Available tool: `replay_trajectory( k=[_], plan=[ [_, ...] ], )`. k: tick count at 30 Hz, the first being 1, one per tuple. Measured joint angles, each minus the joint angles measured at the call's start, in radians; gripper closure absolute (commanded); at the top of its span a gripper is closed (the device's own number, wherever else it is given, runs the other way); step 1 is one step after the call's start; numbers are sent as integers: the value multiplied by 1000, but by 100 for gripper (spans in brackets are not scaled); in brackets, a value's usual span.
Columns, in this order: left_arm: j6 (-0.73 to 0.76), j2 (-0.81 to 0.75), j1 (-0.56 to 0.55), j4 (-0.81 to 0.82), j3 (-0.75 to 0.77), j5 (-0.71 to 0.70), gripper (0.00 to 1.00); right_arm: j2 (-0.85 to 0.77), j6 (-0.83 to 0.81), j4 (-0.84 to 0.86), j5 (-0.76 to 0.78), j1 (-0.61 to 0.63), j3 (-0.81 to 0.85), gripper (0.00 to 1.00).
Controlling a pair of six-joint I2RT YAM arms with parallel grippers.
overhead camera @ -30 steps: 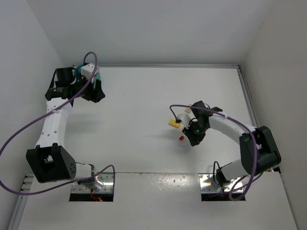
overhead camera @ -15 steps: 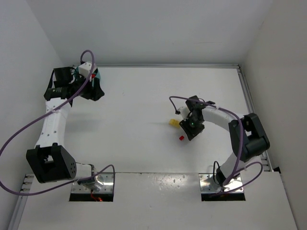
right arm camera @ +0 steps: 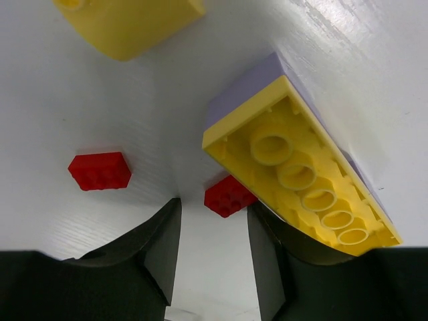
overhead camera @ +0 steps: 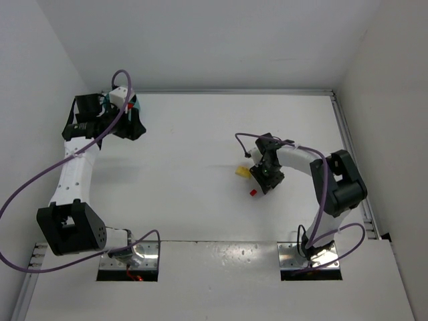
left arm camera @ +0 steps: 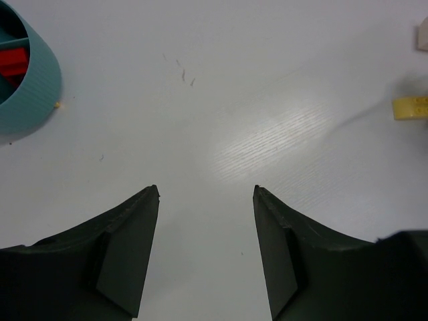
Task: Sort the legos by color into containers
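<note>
In the right wrist view a long yellow lego (right arm camera: 301, 180) shows its hollow underside, with a purple lego (right arm camera: 247, 83) stuck to its back. It reaches across the right fingertip. A red lego (right arm camera: 227, 195) lies just past my open right gripper (right arm camera: 212, 214), and nothing is between the jaws. Another red lego (right arm camera: 99, 170) and a second yellow one (right arm camera: 127, 23) lie further out. From above, yellow (overhead camera: 242, 172) and red (overhead camera: 253, 192) bricks sit beside the right gripper (overhead camera: 259, 185). My left gripper (left arm camera: 205, 190) is open and empty next to the teal bowl (left arm camera: 30, 93), whose containers hold a red brick (left arm camera: 13, 60).
The left arm reaches to the far left corner, where the bowl (overhead camera: 134, 105) stands close to the side wall. A metal rail (overhead camera: 348, 147) runs along the table's right edge. A small yellow piece (left arm camera: 409, 107) shows at the left wrist view's right edge.
The right gripper's jaws have widened and it has shifted lower and slightly toward the back while its elbow swung inward. The left gripper edged a little toward the back.
</note>
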Motion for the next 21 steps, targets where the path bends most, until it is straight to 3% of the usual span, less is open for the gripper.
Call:
replay_trajectory(
  k=[9, 21],
  plan=[
    [-2, 0, 0, 8, -8, 0, 36, 21, 9, -14, 11, 0, 21, 55],
    [-19, -9, 5, 51, -59, 4, 32, 43, 10, -25, 8, 0, 44, 70]
  ],
)
